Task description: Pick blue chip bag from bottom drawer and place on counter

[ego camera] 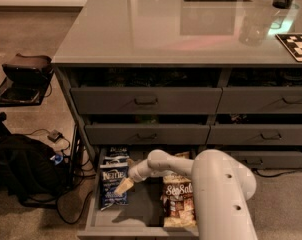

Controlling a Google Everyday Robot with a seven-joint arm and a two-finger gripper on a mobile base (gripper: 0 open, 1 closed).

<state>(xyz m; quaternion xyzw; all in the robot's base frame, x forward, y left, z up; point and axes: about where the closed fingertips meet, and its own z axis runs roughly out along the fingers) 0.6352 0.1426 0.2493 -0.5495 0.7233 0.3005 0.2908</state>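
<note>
I saw the arm [222,194] extended from lower right, its thick white upper link in the foreground. The elbow [158,160] was bent, with the forearm running left and down to the wrist [138,172]. The end effector [124,186] sat low, angled down-left, just past the wrist.

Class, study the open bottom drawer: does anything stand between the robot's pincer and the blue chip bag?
Nothing visible does. The pincer sits at the right edge of the blue chip bag inside the bottom drawer; whether they touch cannot be told. The tan Sea Salt bag lies further right in the picture, out of the way.
</note>
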